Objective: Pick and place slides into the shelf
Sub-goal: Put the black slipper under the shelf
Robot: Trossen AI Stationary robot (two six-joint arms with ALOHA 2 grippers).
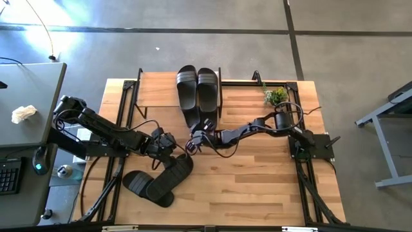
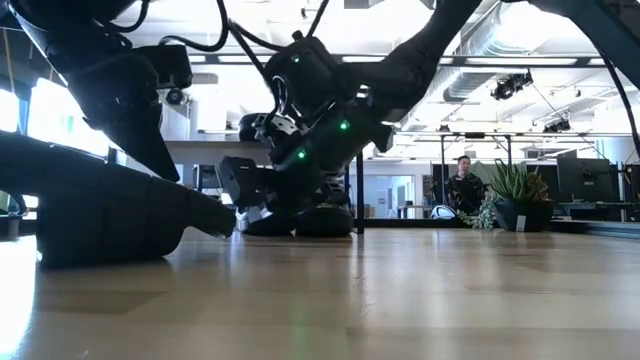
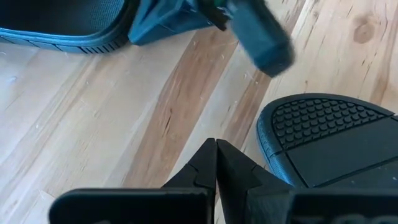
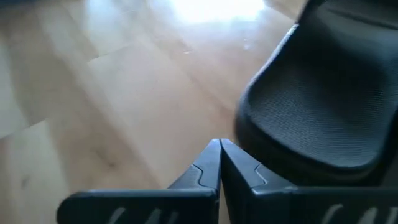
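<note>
Two slides [image 1: 197, 93] sit on the shelf [image 1: 154, 90] at 12 o'clock; two [image 1: 159, 181] lie at 7. I'd open both pinched-shut, empty grippers, left [image 1: 168, 143] and right [image 1: 195, 142], before reaching down.

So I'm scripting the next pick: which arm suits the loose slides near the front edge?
Left. The left gripper is right above those slides; the right gripper sits by the pair at the shelf.

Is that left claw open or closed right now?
Closed. In its own wrist camera the left gripper has both jaws pressed together with nothing between them, beside a slide.
</note>
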